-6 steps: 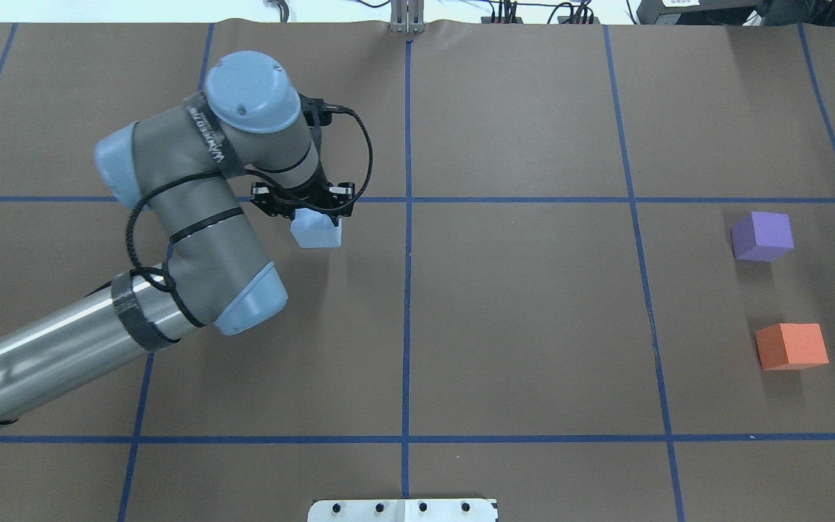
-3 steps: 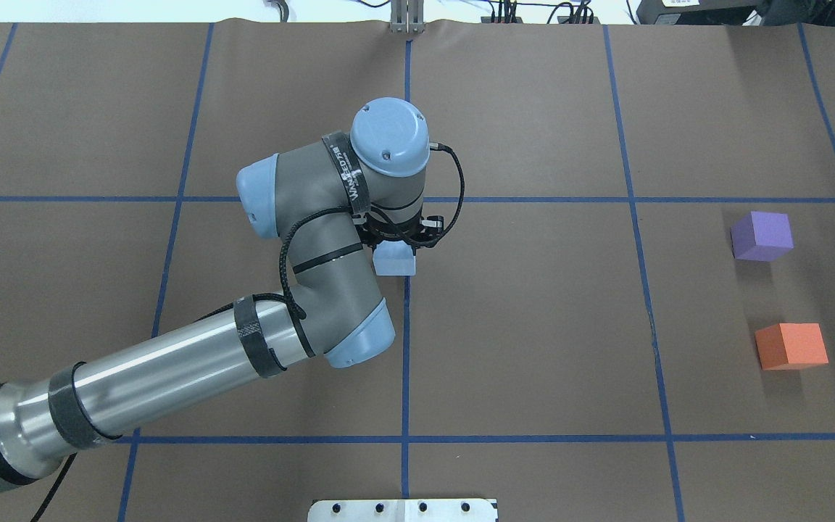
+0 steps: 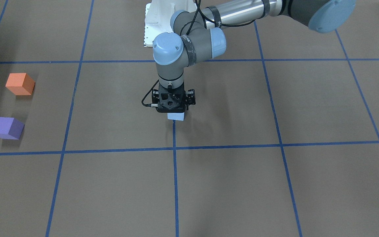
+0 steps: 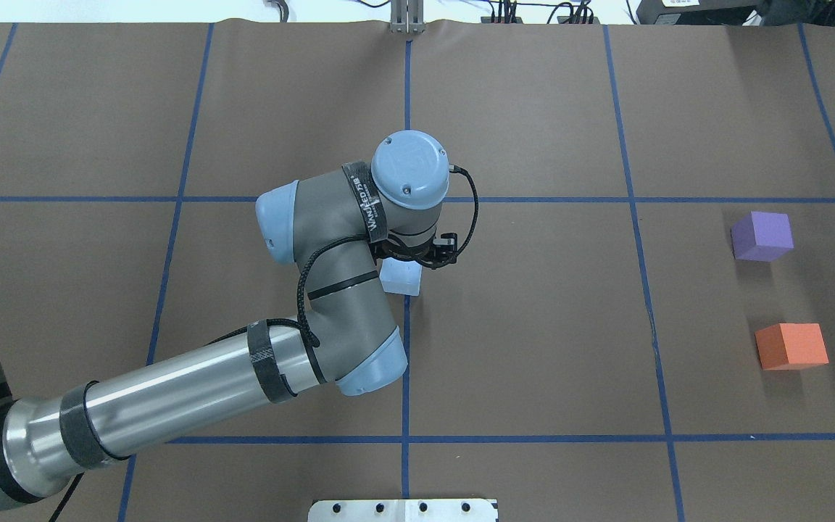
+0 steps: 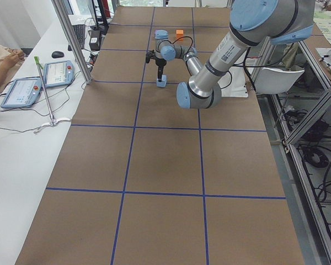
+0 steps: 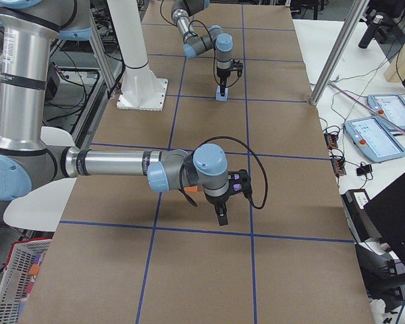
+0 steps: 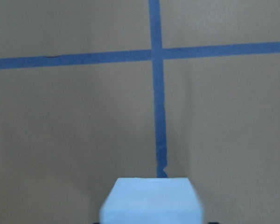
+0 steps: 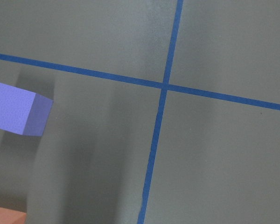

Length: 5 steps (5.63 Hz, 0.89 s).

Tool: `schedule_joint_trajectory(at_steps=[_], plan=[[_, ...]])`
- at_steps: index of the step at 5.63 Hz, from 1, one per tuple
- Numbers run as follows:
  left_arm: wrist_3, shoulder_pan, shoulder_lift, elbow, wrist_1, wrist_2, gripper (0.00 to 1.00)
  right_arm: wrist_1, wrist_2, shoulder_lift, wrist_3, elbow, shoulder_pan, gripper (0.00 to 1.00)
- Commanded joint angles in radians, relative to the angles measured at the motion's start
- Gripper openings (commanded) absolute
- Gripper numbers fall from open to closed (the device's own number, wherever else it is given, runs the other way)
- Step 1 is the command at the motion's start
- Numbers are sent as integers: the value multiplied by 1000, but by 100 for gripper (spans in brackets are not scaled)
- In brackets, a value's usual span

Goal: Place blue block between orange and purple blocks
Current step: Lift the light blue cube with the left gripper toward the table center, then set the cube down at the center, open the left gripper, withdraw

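My left gripper (image 3: pixel 175 113) is opening to let go of the light blue block (image 3: pixel 175 117) low over the table's centre tape line. The block also shows in the overhead view (image 4: pixel 400 278) and at the bottom of the left wrist view (image 7: pixel 151 199). The purple block (image 4: pixel 762 235) and the orange block (image 4: pixel 791 346) stand apart at the far right with a gap between them. Both also show in the front view, purple (image 3: pixel 7 128) and orange (image 3: pixel 20 84). My right gripper (image 6: pixel 221 216) shows only in the exterior right view, so I cannot tell if it is open or shut.
Blue tape lines divide the brown table into a grid. The robot's white base plate (image 4: pixel 403 510) sits at the near edge. A metal post (image 5: pixel 71 38) and control tablets (image 5: pixel 22 91) stand on the operators' side.
My left arm has carried the blue block to the right, from the left cell to the centre tape line, and slightly nearer to the robot. The purple and orange blocks have not moved.
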Motion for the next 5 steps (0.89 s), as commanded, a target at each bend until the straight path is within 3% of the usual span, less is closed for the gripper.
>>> schedule_joint_trajectory(at_steps=[1, 2, 3, 5], plan=[[140, -103, 8, -68, 29, -71, 100, 33, 72, 16, 3, 16, -8, 100], [294, -210, 69, -131, 88, -156, 100, 181, 125, 22, 50, 19, -16, 100], [495, -334, 175, -201, 121, -235, 100, 185, 132, 92, 98, 26, -87, 100], [908, -580, 333, -213, 136, -294, 100, 181, 128, 262, 519, 103, -271, 100]])
